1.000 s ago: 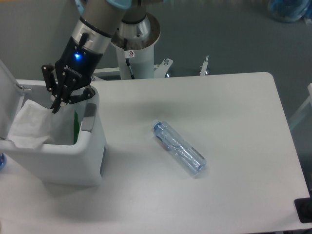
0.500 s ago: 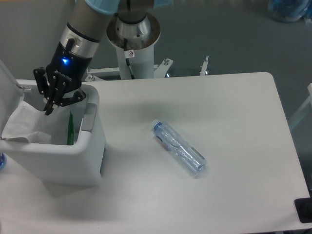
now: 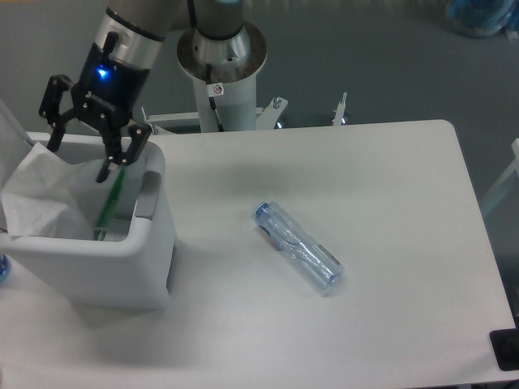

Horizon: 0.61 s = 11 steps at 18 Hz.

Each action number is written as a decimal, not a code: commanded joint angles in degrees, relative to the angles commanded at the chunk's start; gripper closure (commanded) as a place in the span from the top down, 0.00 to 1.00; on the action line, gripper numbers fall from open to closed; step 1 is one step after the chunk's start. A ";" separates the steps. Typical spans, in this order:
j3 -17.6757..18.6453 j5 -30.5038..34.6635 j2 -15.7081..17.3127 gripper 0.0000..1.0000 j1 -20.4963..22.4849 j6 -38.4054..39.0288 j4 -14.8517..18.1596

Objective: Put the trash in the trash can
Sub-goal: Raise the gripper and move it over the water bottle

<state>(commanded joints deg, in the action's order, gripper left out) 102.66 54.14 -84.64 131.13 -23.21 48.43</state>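
Trash-wise, the crumpled translucent white plastic wrapper with its green label strip [image 3: 49, 207] is sitting inside the boxy white plastic trash can [image 3: 122, 251] at the left edge of the white table [image 3: 389, 203], white part bunched to the left and the green strip slanting down the right side of the opening. The black two-finger gripper [image 3: 79, 158] hangs right over the bin's far rim with its fingers spread wide and nothing between them, so I'd call the wrapper drop done.

What's left is the clear crinkled plastic bottle with the bluish cap [image 3: 298, 245], lying on its side well to the right of the bin, about mid-table, cap end pointing far-left.

If I were running this, I'd lift straight up first so the fingers clear the rim and the raised white lid [image 3: 10, 121] on the left. For the bottle, line the fingers across its body, not along it, and grab near the middle. That thin crinkly plastic will probably squash and could roll or slip out if pinched near an end.
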 joint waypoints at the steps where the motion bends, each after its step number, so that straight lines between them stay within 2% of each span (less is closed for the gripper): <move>1: -0.44 0.17 0.09 1.00 0.26 0.00 0.09; 5: -4.48 0.09 -0.52 1.00 1.84 2.28 0.09; 11: -5.89 0.09 0.00 1.00 3.43 2.64 0.09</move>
<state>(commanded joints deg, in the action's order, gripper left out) 96.77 54.23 -84.64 134.56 -20.57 48.52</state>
